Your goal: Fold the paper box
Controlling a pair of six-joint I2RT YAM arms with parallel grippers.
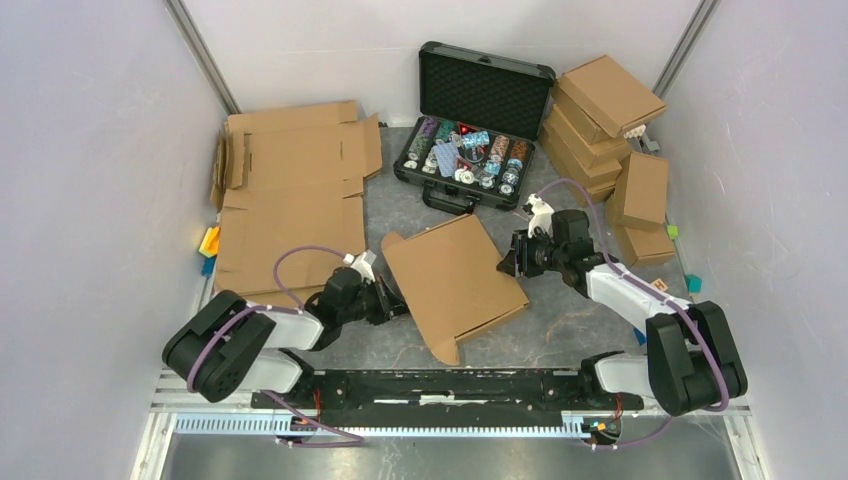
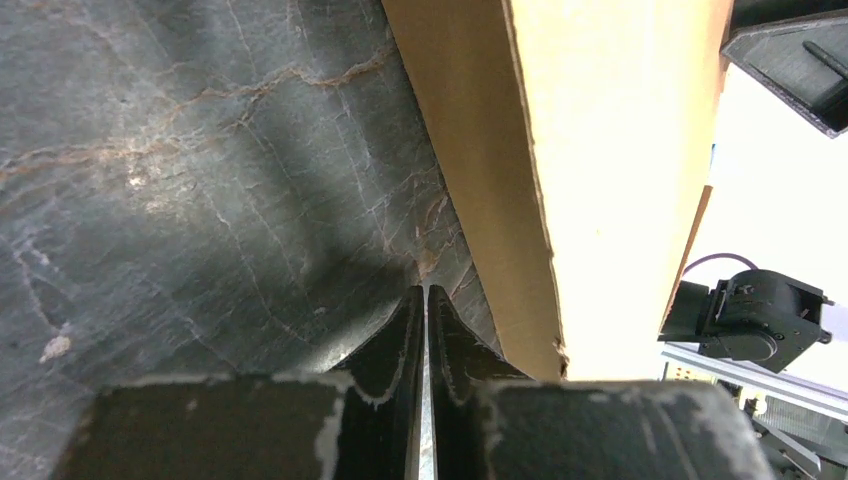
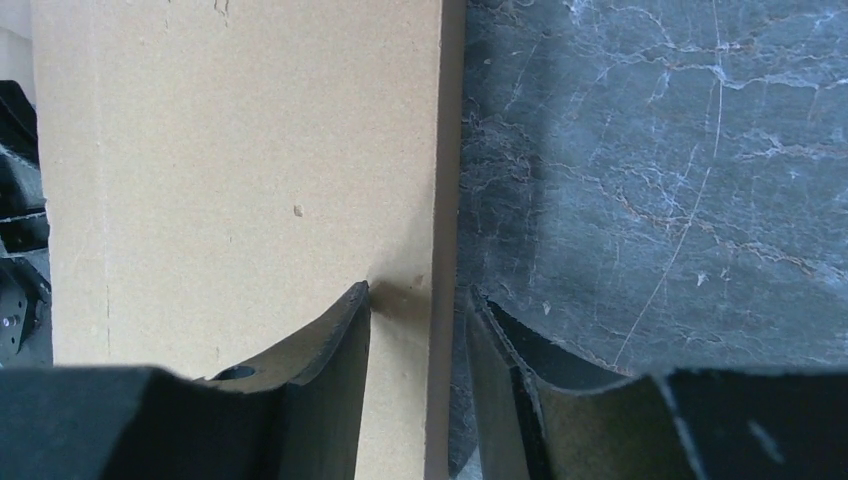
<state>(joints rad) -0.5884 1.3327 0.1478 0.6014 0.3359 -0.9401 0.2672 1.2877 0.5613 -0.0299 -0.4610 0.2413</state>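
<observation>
- My left end effector [image 2: 426, 300] is clenched on nothing, just beside the paper box's [image 1: 455, 280] left edge.
- My right end effector [image 3: 418, 296] stands half released, straddling its right edge without clamping.
- The box lies mid-worktop [image 1: 565, 330], between both.

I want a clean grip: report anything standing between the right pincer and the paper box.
Nothing visible does. The right pincer sits at the edge of the paper box, jaws apart, that edge showing between them.

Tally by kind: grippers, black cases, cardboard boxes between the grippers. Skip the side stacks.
Grippers: 2 (left gripper, right gripper)
Black case: 1
Cardboard box between them: 1
Total: 4
</observation>
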